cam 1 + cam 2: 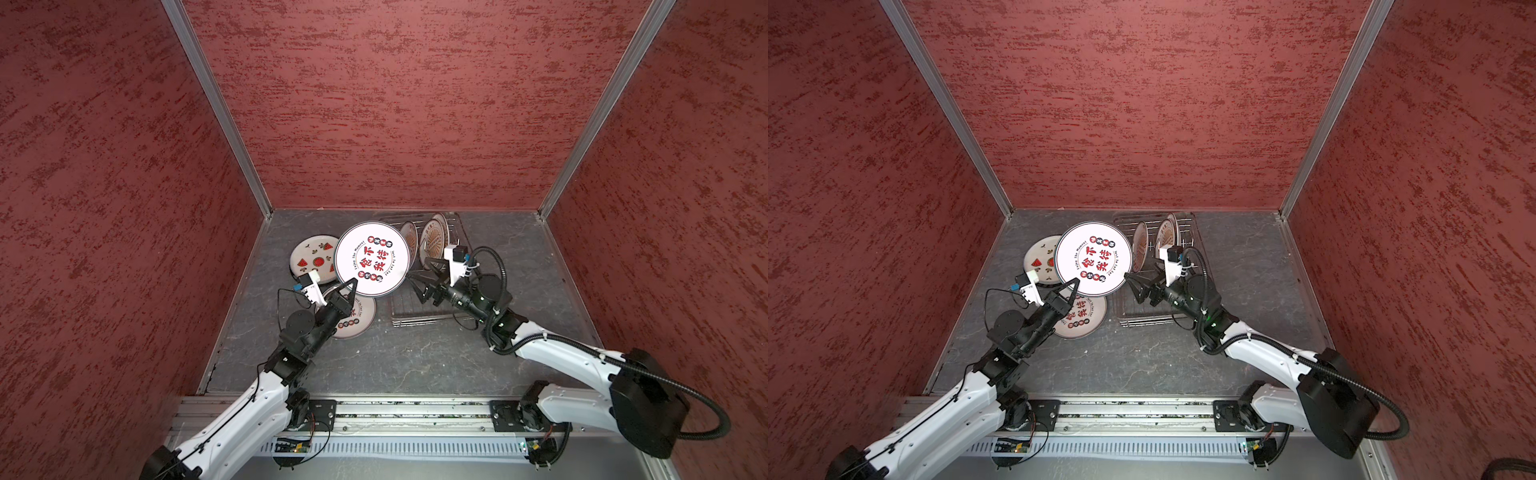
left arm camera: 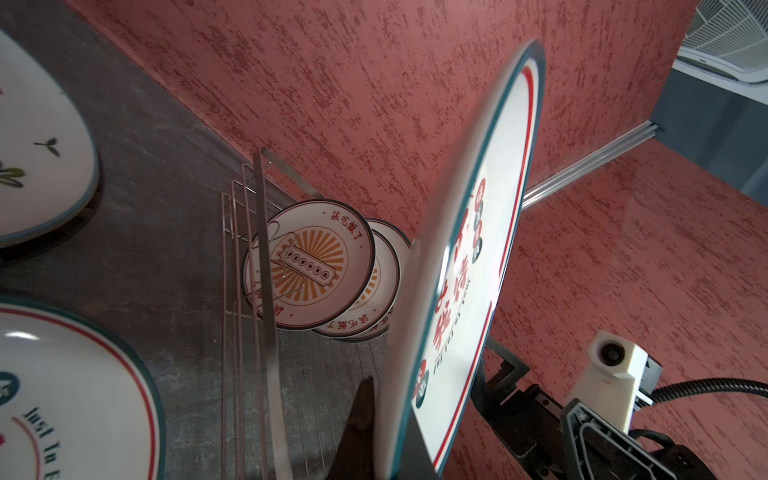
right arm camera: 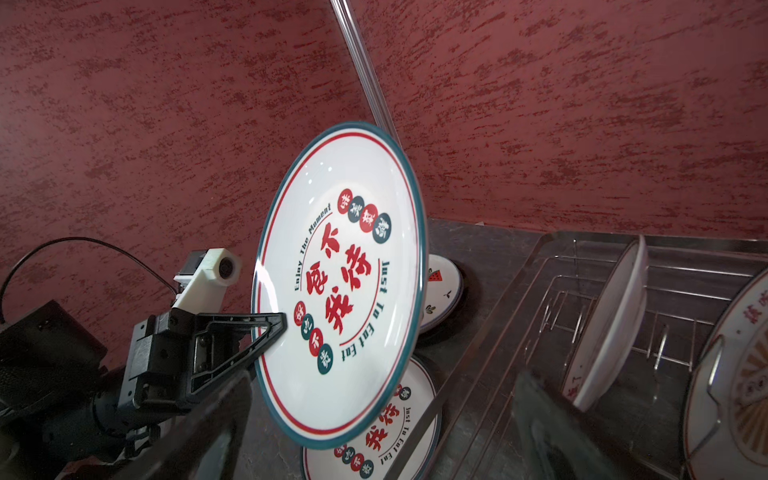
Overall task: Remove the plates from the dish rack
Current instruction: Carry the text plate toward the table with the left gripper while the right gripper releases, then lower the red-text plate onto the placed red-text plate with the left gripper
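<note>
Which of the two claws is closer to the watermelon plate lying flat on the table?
Left. The left claw, shut on the rim of the lettered plate, sits beside the watermelon plate; the right claw stands open over the dish rack, beyond the lettered plate.

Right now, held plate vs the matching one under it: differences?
The held plate is airborne and tilted, pinched at its rim by the left gripper; the lower plate lies flat on the table. The held plate shows nearly whole in both top views; the lower plate is partly covered by it. Both share teal rim and red lettering.
</note>
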Available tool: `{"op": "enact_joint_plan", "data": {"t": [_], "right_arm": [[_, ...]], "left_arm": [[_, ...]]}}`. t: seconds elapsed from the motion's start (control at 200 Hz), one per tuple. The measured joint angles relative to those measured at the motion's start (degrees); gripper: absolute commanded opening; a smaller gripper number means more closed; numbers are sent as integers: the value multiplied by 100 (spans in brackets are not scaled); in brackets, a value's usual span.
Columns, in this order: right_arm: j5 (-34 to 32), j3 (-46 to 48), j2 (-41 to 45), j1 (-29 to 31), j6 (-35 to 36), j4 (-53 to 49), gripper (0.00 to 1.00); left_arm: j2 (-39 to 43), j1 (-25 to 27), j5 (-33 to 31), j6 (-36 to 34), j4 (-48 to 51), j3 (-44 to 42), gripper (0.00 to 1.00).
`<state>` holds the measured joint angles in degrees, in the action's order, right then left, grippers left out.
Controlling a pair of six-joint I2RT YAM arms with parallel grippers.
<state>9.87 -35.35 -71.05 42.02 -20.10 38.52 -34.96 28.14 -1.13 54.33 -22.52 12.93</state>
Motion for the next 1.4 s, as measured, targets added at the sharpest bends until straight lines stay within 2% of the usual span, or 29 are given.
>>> {"op": "enact_joint_plan", "data": {"t": [0.341, 0.531, 0.746, 0.927, 1.403], "right_arm": [[-872, -627, -763, 752, 870, -400, 99], [-1574, -1032, -1204, 1255, 1456, -640, 99], [-2083, -1314, -1513, 1425, 1762, -841, 99], [-2116, -1440, -1644, 1449, 1805, -1062, 99], [-1491, -2389, -2474, 1453, 1803, -1779, 96]], "left_arm": [[1113, -396, -459, 516, 1799, -11, 0], [1211, -529, -498, 723, 2741, 42, 0], [1329, -581, -503, 968, 3635, 131, 0], [1252, -601, -544, 1169, 4133, 402, 0], [944, -634, -516, 1974, 4918, 474, 0]]}}
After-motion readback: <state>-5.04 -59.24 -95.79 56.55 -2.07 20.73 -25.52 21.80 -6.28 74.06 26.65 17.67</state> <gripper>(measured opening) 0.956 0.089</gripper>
